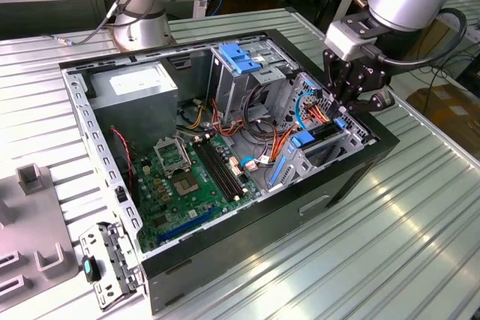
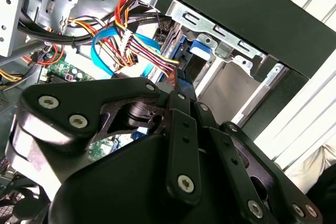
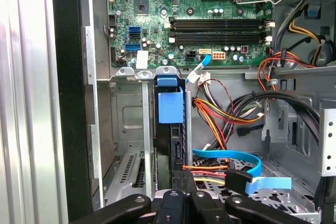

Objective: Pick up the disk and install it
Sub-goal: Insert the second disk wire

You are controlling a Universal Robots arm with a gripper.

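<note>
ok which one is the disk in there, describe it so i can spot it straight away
Start at the open black computer case on the ribbed metal table, then go to the drive cage at its corner on the exterior view's right, under the gripper. The disk stands on edge in a cage slot: a dark slab with bright blue rails, unlike the thin blue data cable beside it.

A ribbed metal bench (image 1: pixel 420 222) carries everything. An open computer case (image 1: pixel 225 148) lies on its side across the middle of the bench. At the edge on the exterior view's left lies a grey fixture plate (image 1: pixel 30 230) with raised blocks. Just beside the case's near corner, between case and plate, lies a perforated metal bracket (image 1: pixel 109 264) with a dark latch. A robot base (image 1: pixel 139 16) stands at the far edge.
</note>
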